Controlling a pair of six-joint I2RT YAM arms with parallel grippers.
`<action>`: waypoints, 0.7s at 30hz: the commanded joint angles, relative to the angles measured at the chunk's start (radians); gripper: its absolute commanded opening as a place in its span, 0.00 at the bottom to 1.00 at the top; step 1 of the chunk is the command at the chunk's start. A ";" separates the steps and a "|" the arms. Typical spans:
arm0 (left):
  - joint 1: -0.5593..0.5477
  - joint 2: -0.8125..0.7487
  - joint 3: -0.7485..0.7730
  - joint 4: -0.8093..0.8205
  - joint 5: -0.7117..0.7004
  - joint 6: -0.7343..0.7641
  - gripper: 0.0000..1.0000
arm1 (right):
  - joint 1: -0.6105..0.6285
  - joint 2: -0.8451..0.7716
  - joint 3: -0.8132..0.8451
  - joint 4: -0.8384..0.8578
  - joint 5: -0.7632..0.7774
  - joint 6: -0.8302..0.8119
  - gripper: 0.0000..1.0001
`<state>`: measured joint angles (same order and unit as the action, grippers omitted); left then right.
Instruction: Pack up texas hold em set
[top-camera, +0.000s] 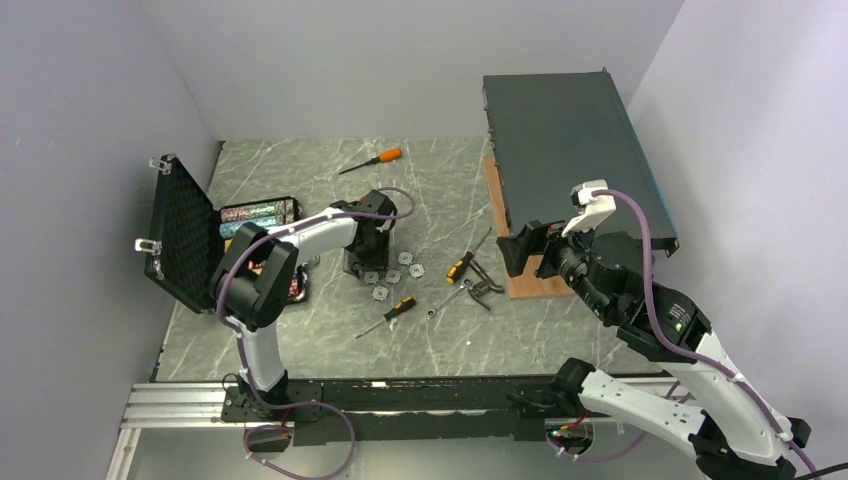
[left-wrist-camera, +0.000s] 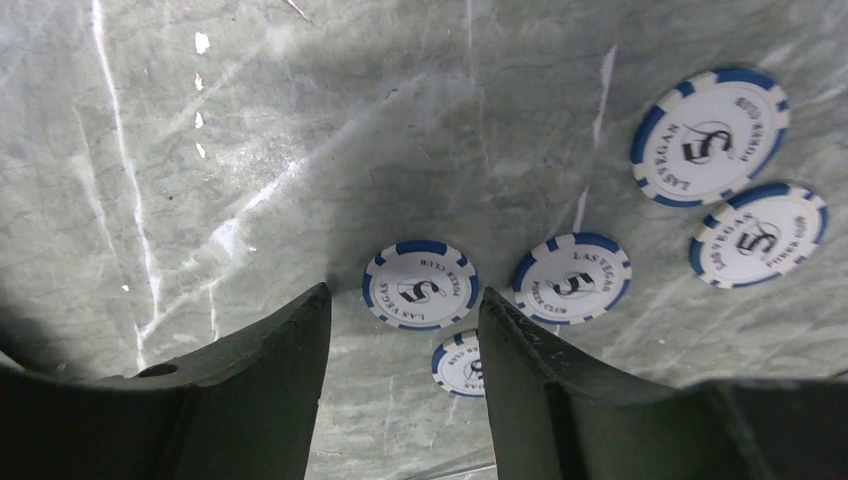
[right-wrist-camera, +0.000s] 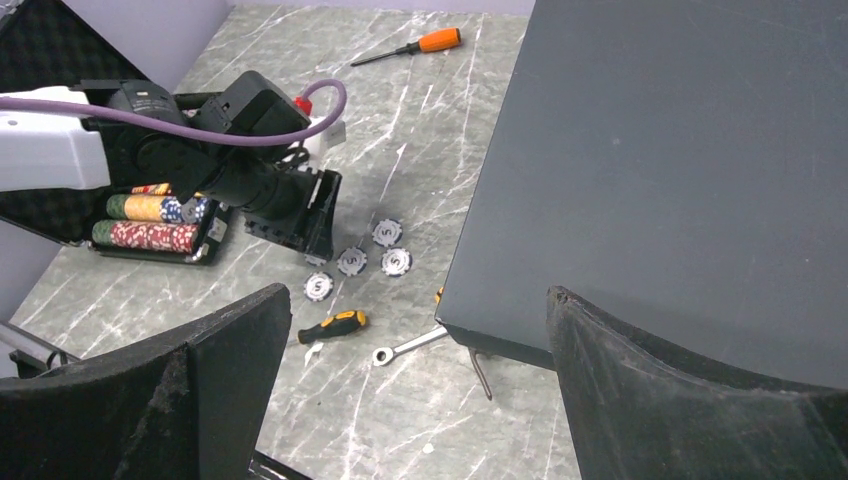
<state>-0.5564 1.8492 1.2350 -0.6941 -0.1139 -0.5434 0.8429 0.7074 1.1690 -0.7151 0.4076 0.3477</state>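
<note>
Top view: small black hard case (top-camera: 185, 235), lid open, at left of grey marble tabletop (top-camera: 300, 335); left claw (top-camera: 368, 258) above loose blue-and-white poker chips (top-camera: 395, 275).
Left wrist: claw spread, empty; advise centring on nearest chip (left-wrist-camera: 420, 285), descending square.
Right wrist: right claw (right-wrist-camera: 418, 292) spread wide, empty.

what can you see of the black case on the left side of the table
The case is a small black hard box, open, at the left edge of the table by the wall. Its raised lid is lined with bumpy dark foam and carries two silvery latches. The base lies flat and holds rows of chips on edge, red, green and yellow among them. The left arm hides part of it.
</note>
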 joint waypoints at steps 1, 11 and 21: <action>0.004 0.033 0.016 0.016 0.002 -0.006 0.58 | -0.003 0.001 0.006 0.012 0.002 -0.007 1.00; -0.005 0.056 0.004 0.006 -0.027 -0.016 0.52 | -0.002 0.007 -0.004 0.024 0.000 -0.007 1.00; -0.004 -0.008 0.012 0.000 -0.024 0.009 0.39 | -0.001 0.008 -0.002 0.022 0.001 -0.006 1.00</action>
<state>-0.5587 1.8732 1.2411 -0.6964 -0.1310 -0.5400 0.8429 0.7208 1.1652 -0.7147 0.4072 0.3481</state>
